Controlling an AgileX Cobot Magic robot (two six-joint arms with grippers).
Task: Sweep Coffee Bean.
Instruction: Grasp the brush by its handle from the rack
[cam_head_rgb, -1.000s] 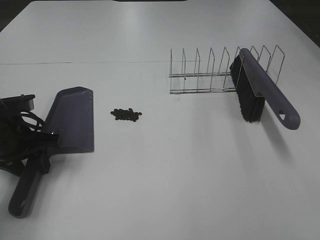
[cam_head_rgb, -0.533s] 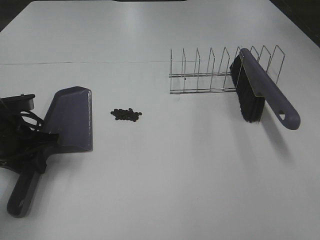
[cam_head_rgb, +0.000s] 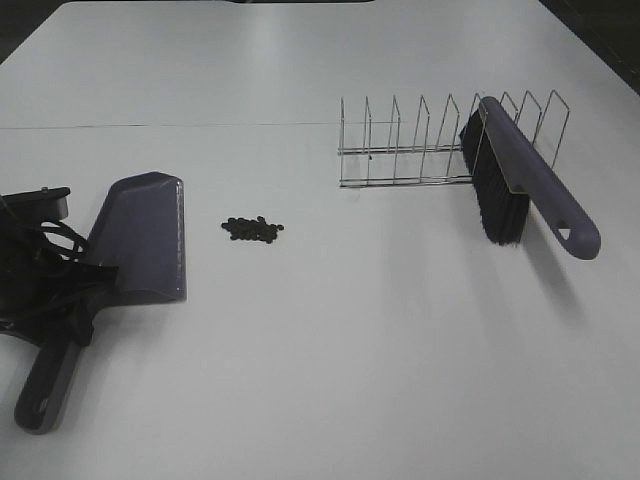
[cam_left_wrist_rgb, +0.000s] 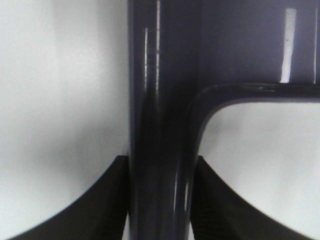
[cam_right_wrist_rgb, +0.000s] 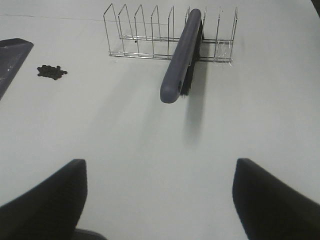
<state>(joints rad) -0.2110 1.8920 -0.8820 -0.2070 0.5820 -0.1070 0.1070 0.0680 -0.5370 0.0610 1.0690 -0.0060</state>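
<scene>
Left gripper (cam_left_wrist_rgb: 161, 200) pinching purple dustpan (cam_head_rgb: 140, 235) by its handle, near the table (cam_head_rgb: 330, 350)'s left edge. Right gripper (cam_right_wrist_rgb: 160, 200) spread, empty. Coffee bean (cam_head_rgb: 252, 229) clustered just beside the pan's lip, not touching. Purple brush (cam_head_rgb: 520, 190) propped in wire rack (cam_head_rgb: 410, 150), far right. Risk: pan lip riding high or nudging in, scattering beans.

Purple dustpan (cam_head_rgb: 140, 235); purple brush (cam_head_rgb: 540, 190), black bristles (cam_head_rgb: 500, 208); dark brown-black coffee bean (cam_head_rgb: 252, 229); silver rack (cam_head_rgb: 400, 183); white table (cam_head_rgb: 350, 350).
</scene>
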